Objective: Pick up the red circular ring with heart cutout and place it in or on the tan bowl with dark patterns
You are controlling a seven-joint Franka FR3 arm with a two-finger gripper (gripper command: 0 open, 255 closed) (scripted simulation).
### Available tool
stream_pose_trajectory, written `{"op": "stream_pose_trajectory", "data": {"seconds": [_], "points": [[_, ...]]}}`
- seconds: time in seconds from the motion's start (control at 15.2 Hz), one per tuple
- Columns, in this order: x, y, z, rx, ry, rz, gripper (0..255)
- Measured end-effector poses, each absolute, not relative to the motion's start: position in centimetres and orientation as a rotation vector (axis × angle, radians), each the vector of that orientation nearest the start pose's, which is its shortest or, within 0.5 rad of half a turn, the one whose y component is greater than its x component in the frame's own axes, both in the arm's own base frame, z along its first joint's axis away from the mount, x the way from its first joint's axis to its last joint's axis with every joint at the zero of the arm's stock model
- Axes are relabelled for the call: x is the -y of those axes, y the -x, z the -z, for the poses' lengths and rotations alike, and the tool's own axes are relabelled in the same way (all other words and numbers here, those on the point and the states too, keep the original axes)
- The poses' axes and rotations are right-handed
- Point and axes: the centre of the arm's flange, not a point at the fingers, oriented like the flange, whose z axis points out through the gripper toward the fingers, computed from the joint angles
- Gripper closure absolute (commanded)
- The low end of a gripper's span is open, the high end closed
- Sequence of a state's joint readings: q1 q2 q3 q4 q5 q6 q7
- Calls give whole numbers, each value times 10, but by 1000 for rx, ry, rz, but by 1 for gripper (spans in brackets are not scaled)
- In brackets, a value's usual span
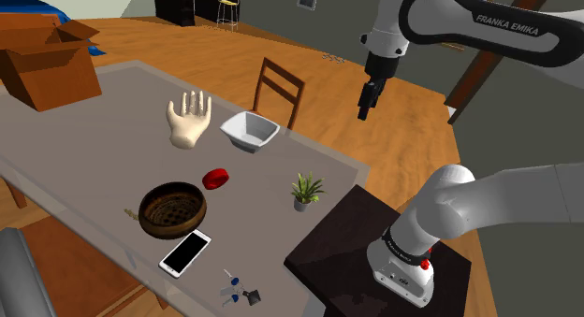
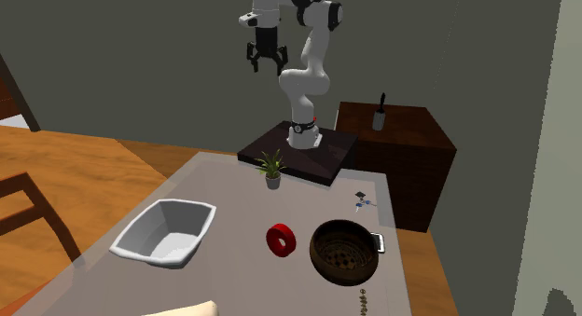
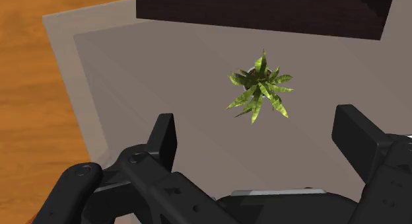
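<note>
Hanging high over the table [image 1: 112, 128], your gripper [image 1: 367, 98] [image 2: 265, 61] [image 3: 257, 127] has its fingers spread apart with nothing between them. Through the wrist view you look down on the plant [image 3: 259, 90] near the stand [image 3: 264, 11].

Take the bowl [image 1: 173, 233] [image 2: 313, 247] as your mark. The ring [image 1: 217, 179] [image 2: 280, 239] stands on edge on the table just beside the bowl, on the shoulder view's upper right of it, not touching. The plant [image 1: 305, 191] [image 2: 271, 168] sits farther out past the ring, well apart from the bowl and between it and the stand [image 1: 346, 231]. A phone [image 1: 185, 252] lies just beside the bowl on the near edge side, and keys [image 1: 234, 289] lie beyond the phone. Above the bowl in the shoulder view are a model hand [image 1: 190, 121] and a white dish [image 1: 234, 128] [image 2: 131, 244], with a cardboard box [image 1: 42, 63] far off at the table's end.

The table is plain grey on a wood floor [image 1: 402, 147]. A chair [image 1: 278, 89] stands behind the dish, and a dark cabinet [image 2: 401, 146] stands beside the stand.
</note>
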State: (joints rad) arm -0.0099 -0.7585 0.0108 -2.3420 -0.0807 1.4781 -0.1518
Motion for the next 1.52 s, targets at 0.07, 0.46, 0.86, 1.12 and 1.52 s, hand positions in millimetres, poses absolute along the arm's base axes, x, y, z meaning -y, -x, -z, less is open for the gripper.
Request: {"op": "stream_pose_trajectory", "data": {"seconds": [0.07,0.46,0.86,1.12,1.52], "points": [[8,-304,-582,235,3208,-180,0],[-5,-333,-527,329,3202,-96,0],[-25,-365,-468,442,3188,15,0],[-40,-390,-430,516,3174,89,0],[-67,-427,-372,627,3148,199,0]]}}
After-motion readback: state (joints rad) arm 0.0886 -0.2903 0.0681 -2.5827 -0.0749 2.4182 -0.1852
